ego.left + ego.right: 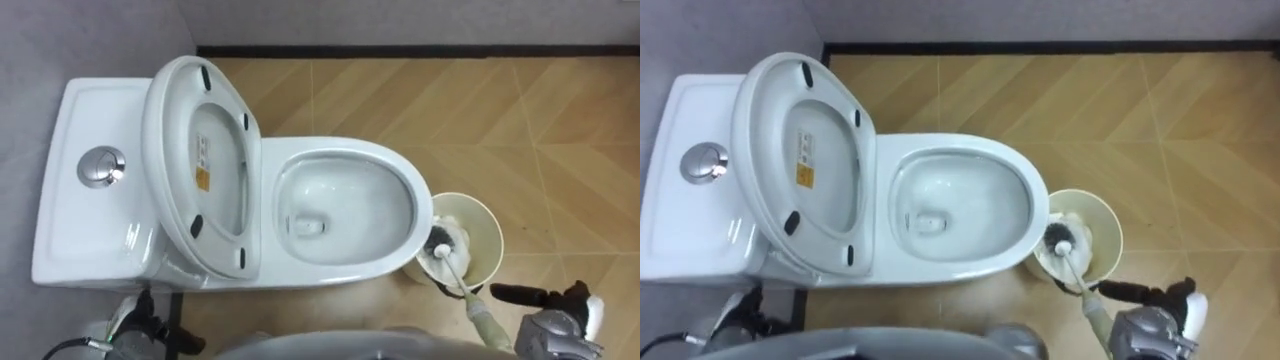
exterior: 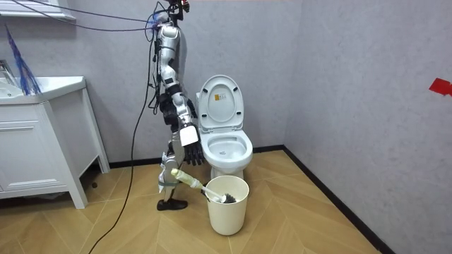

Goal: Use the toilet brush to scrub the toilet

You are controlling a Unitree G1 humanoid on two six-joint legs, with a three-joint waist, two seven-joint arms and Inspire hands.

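Brush (image 1: 450, 263) beside right hand (image 1: 556, 320) (in bin (image 1: 492, 218))

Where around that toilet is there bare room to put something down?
The wood floor beyond the bucket, up to the dark skirting, is bare. So is the tank lid around the flush button. It is crowded between the toilet bowl and the bucket, where the brush slants to the right hand.

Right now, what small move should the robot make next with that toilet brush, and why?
Probably lift the toilet brush out of the bucket and swing it left over the toilet bowl: its bristles sit in the bucket, the right hand is near its handle, the seat is up.
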